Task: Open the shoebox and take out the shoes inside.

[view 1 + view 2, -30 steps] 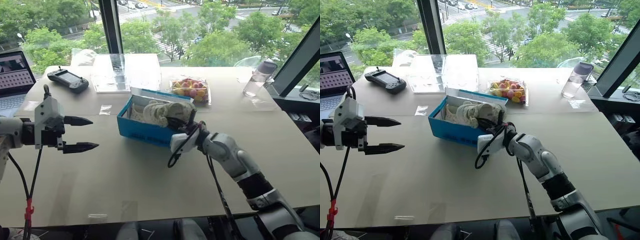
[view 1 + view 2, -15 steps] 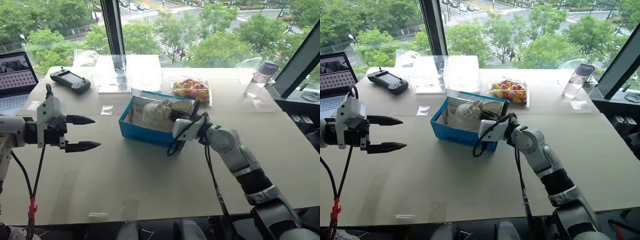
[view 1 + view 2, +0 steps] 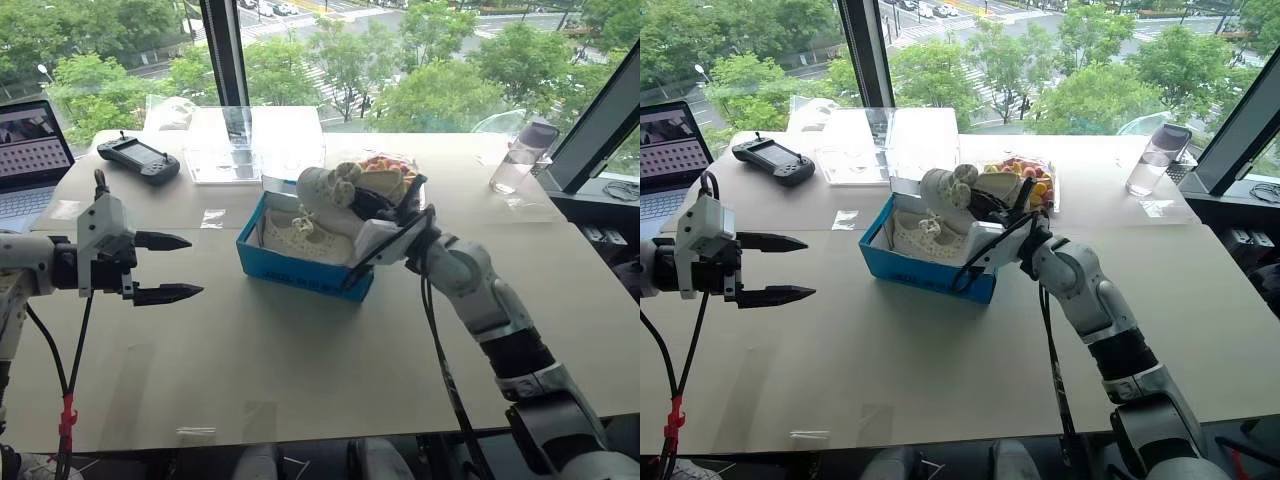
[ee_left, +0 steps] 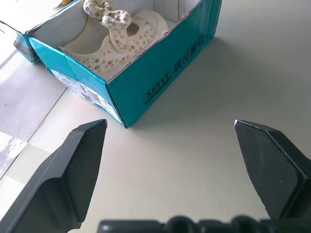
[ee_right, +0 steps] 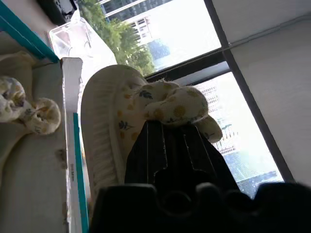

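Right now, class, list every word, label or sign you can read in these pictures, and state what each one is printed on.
"XHYYY": black lettering on the side of the blue shoebox, with characters beside it too blurred to read.
White label at the shoebox's corner: print too small to read.
Laptop screen: rows of small marks, unreadable.

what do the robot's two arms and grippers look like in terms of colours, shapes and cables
Both arms are silver-grey and white with black joint sections. The left gripper has a boxy white housing and two tapered, pointed black fingers; a black cable with a red tie hangs below. The right gripper has a white housing, and a black cable loops along its forearm.
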`<state>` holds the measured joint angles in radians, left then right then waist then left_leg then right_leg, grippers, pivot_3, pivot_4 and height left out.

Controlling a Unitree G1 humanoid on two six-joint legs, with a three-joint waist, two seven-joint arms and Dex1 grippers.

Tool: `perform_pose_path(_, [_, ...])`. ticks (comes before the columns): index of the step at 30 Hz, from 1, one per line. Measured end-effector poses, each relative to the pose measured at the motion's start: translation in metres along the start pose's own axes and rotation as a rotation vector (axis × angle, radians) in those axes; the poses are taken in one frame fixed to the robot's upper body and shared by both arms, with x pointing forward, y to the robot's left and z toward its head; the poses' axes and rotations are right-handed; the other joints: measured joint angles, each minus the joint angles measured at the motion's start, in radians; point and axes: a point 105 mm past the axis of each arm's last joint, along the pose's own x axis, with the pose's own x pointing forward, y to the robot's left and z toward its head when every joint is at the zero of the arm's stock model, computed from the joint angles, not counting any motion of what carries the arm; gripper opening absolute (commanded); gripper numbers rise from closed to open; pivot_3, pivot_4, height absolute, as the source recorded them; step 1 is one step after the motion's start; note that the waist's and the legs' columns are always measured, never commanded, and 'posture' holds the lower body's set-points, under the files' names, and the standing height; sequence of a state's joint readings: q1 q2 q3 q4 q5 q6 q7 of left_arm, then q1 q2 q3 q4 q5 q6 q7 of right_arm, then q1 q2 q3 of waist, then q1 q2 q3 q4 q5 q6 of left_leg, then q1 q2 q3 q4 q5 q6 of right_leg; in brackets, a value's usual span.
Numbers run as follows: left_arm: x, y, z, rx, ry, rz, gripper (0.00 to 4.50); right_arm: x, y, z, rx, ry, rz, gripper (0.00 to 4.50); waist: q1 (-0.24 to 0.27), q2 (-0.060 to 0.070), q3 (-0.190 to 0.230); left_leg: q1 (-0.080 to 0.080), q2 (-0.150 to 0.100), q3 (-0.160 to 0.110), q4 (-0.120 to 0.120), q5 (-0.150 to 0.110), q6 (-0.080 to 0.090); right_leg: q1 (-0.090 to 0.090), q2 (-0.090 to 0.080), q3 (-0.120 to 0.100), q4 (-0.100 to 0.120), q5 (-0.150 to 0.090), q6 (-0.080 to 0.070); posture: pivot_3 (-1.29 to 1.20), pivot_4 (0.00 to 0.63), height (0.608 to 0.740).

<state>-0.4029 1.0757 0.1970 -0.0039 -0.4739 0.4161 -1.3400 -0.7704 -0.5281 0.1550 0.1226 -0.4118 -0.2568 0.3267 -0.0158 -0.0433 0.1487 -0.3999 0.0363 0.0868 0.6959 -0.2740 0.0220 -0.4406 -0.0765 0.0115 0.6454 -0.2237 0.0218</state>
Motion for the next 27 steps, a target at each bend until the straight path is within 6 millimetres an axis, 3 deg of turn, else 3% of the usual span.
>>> perform_pose_path(3, [0.003,0.002,0.008,0.017,-0.031,0.001,4.5,-0.008,-0.047,-0.039,0.126,0.157,-0.085,0.03,0.006,0.0,0.0,0.0,0.0,-0.001,0.0,0.0,0.001,0.002,0.0,-0.002,-0.002,0.0,0.0,0.0,0.15,0.74])
perform_pose_path(5, [0.006,0.003,0.014,0.026,-0.05,-0.003,4.5,-0.02,-0.063,-0.071,0.233,0.294,-0.12,0.03,0.006,0.0,0.0,0.0,0.0,-0.001,0.0,-0.001,0.001,0.002,0.0,-0.002,-0.002,0.0,0.0,0.0,0.15,0.74])
perform_pose_path(8, [0.011,0.002,0.024,0.035,-0.091,-0.022,4.5,-0.064,-0.072,-0.134,0.508,0.589,-0.215,0.03,0.006,0.0,0.0,-0.002,0.0,-0.001,-0.001,-0.001,0.001,0.001,0.0,-0.002,-0.004,0.0,0.0,0.0,0.15,0.74])
perform_pose_path(11, [0.012,0.003,0.027,0.041,-0.102,-0.024,4.5,-0.1,-0.059,-0.165,0.637,0.769,-0.235,0.03,-0.001,0.003,0.002,-0.003,0.0,0.0,-0.001,-0.001,0.001,-0.001,0.0,0.0,-0.004,0.0,0.001,0.0,0.15,0.74])
perform_pose_path(19, [0.021,0.001,0.03,0.051,-0.115,-0.047,4.5,-0.165,0.011,-0.205,0.836,1.011,-0.216,0.03,-0.026,0.004,0.002,0.0,-0.001,-0.001,-0.001,-0.001,0.001,0.0,0.0,0.003,-0.004,0.0,0.001,0.0,0.15,0.74])
perform_pose_path(20, [0.021,0.002,0.029,0.052,-0.112,-0.045,4.5,-0.17,0.018,-0.206,0.845,1.027,-0.201,0.84,-0.028,0.004,0.002,0.0,-0.001,-0.002,-0.001,-0.001,0.001,0.0,0.0,0.003,-0.004,0.0,0.001,0.0,0.15,0.74])
perform_pose_path(23, [0.021,0.003,0.028,0.049,-0.108,-0.039,4.5,-0.169,0.024,-0.203,0.901,1.01,-0.18,1.76,-0.031,0.004,0.002,0.0,-0.001,-0.004,-0.001,-0.001,0.001,0.0,0.0,0.005,-0.004,0.001,0.002,0.0,0.15,0.74])
perform_pose_path(25, [0.02,0.003,0.026,0.044,-0.105,-0.038,4.5,-0.161,0.018,-0.198,0.923,0.968,-0.181,2.41,-0.032,0.004,0.002,0.001,-0.001,-0.005,-0.001,-0.001,0.002,0.0,0.0,0.005,-0.004,0.001,0.002,0.0,0.15,0.74])
perform_pose_path(27, [0.02,0.003,0.025,0.041,-0.099,-0.038,4.5,-0.145,-0.002,-0.191,0.923,0.913,-0.213,3.13,-0.032,0.005,0.003,0.001,-0.001,-0.005,-0.001,-0.001,0.002,0.0,0.0,0.006,-0.004,0.001,0.002,0.0,0.15,0.74])
